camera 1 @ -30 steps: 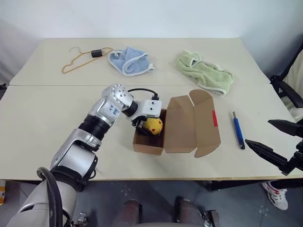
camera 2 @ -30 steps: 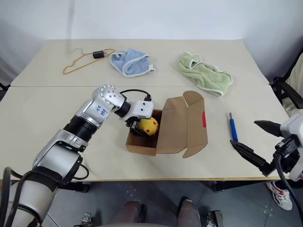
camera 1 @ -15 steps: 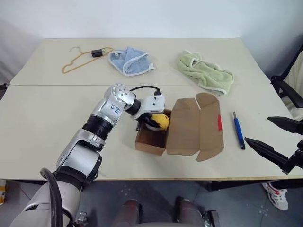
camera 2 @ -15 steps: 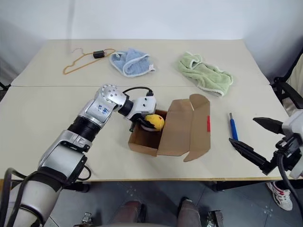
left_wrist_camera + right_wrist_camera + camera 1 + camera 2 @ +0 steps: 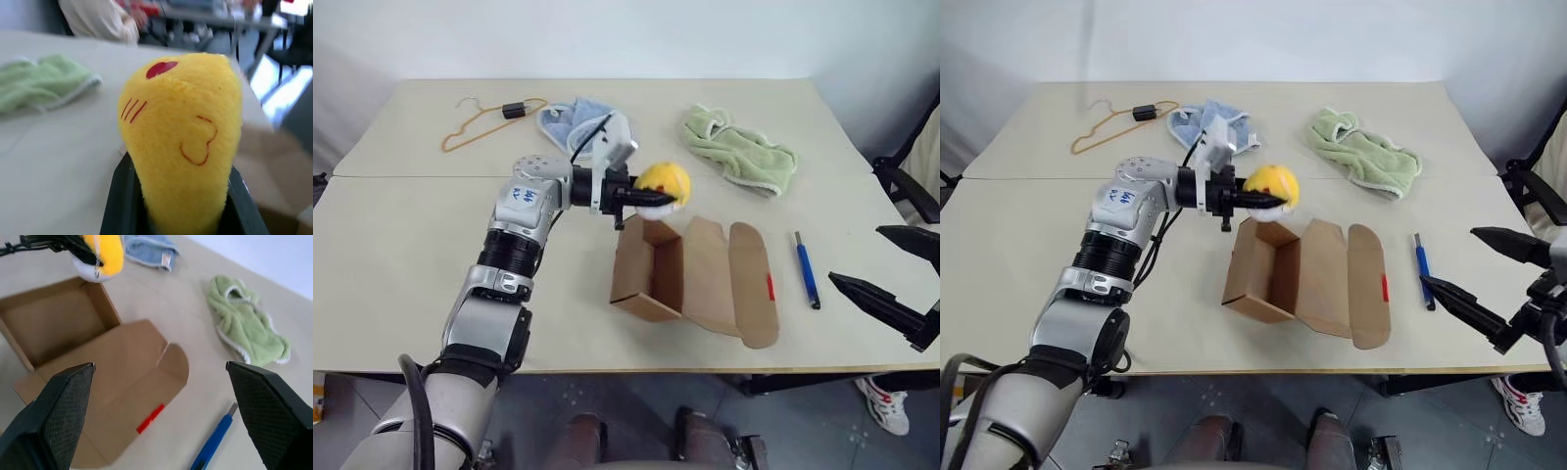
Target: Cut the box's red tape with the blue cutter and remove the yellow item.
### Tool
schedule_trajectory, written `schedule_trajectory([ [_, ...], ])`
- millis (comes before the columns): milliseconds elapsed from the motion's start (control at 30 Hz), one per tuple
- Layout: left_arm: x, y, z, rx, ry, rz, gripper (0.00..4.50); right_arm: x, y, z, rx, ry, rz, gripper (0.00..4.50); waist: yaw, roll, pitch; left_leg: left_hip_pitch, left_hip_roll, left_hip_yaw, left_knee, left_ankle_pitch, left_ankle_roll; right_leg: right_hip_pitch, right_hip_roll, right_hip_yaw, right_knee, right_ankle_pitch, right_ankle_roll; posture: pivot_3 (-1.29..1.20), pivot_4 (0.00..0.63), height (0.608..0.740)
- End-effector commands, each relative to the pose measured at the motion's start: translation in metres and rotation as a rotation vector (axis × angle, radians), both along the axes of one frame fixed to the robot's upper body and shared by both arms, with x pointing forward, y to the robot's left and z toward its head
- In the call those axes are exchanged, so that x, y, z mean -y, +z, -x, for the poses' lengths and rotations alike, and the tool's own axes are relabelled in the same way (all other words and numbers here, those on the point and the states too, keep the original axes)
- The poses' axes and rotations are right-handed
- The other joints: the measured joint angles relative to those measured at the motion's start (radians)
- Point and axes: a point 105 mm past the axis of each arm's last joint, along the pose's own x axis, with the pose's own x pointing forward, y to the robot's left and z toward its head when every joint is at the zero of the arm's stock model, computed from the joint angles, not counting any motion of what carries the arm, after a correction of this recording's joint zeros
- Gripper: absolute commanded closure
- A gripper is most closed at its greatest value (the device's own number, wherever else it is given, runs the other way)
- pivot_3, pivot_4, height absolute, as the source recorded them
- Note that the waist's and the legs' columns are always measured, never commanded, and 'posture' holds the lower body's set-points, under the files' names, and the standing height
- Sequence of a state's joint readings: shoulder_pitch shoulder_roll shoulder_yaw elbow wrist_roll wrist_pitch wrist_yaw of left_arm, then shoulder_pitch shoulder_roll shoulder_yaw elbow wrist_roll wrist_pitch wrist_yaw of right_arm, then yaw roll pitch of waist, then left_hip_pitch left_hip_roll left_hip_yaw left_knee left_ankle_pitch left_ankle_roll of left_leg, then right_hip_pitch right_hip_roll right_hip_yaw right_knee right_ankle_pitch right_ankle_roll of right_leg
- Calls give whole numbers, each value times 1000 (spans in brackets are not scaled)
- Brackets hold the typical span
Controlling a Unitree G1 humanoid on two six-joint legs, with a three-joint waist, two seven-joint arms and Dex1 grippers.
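Green towel [image 5: 738, 147], blue cloth [image 5: 570, 121], orange hanger [image 5: 480, 123] lie beyond the box [image 5: 690, 279].

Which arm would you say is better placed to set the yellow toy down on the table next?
Left. The left gripper already clamps the yellow toy above the open box. The right gripper hangs open over the table's right side, beyond the cutter.

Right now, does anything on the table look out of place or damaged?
Nothing looks damaged. The box lies open, flaps spread flat, the red tape on a flap. The left gripper holds the yellow toy above it. The blue cutter lies beside the box.
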State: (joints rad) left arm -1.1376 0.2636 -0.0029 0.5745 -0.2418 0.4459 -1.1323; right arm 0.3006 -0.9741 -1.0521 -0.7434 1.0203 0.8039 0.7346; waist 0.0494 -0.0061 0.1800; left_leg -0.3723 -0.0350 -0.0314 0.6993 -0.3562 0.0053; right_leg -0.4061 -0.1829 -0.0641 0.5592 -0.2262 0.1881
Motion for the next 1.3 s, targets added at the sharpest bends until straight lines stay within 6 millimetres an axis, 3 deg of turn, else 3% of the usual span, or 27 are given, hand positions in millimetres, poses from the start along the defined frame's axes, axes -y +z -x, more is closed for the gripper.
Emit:
schedule_trajectory([
  [33, -11, 46, -5, 77, 95, 124, 4083, 0, 16, -1, 68, 40, 8, 0, 0, 0, 0, 0, 0, 0, 0, 0, 0, 0, 0, 0, 0, 0, 0, 0, 150, 740],
  [100, -26, 58, -16, 87, 199, 151, 4084, 0, 22, -5, 85, 67, 2, 0, -2, 0, 0, 0, 0, 0, 0, 0, 0, 0, 0, 0, 0, 0, 0, 0, 150, 740],
  [200, -51, 54, -32, 91, 361, 97, 4094, -1, 24, -9, 83, 112, 0, 0, -8, 0, 0, 1, 0, 0, 0, 0, -1, 0, 0, 0, 0, 0, 0, 0, 150, 740],
  [367, -121, -2, -57, -68, 744, -125, 4094, -5, 23, -19, 64, 218, -9, 0, -27, 1, 0, 3, 0, 2, -1, 1, -1, 0, 0, 2, 1, 0, 0, 0, 150, 740],
  [433, -137, -10, -57, -98, 836, -144, 4094, -5, 24, -24, 57, 240, -13, 0, -27, 0, 0, 2, 0, 2, -1, 1, -1, 0, 0, 2, 1, 0, 0, 0, 150, 740],
  [767, -209, -50, -23, -242, 1119, -369, 4095, -18, 15, -46, 20, 429, -64, 0, -26, -2, 1, 1, 0, 2, -1, 0, -3, -2, 0, 2, 1, 0, 0, 0, 150, 740],
  [967, -236, -79, 0, -388, 1193, -391, 4095, -16, 15, -59, 17, 438, -77, 0, -26, -2, 1, 1, 1, 2, 0, 0, -4, -3, 0, 2, 3, 0, 0, 0, 150, 740],
  [1067, -248, -82, 14, -418, 1217, -435, 4096, -14, 15, -63, 17, 427, -77, 0, -27, -2, 1, 1, 1, 2, -1, 0, -4, -3, 0, 2, 3, 0, 0, 0, 150, 740],
  [1100, -251, -82, 17, -433, 1223, -434, 3360, -13, 15, -64, 17, 423, -78, 0, -27, -2, 1, 1, 1, 2, -1, 0, -4, -3, 0, 2, 3, 0, 0, 0, 150, 740],
  [1200, -256, -77, 23, -432, 1226, -433, 2443, -12, 13, -66, 17, 416, -79, 0, -27, -2, 1, 1, 1, 3, -1, 0, -4, -4, 0, 2, 3, 0, 0, 0, 150, 740],
  [1300, -240, -41, 28, -370, 1123, -300, 1491, -10, 15, -71, 32, 404, -81, 0, -25, -3, 2, 1, 1, 2, 0, 0, -4, -4, 0, 2, 4, 0, 0, 0, 150, 740],
])
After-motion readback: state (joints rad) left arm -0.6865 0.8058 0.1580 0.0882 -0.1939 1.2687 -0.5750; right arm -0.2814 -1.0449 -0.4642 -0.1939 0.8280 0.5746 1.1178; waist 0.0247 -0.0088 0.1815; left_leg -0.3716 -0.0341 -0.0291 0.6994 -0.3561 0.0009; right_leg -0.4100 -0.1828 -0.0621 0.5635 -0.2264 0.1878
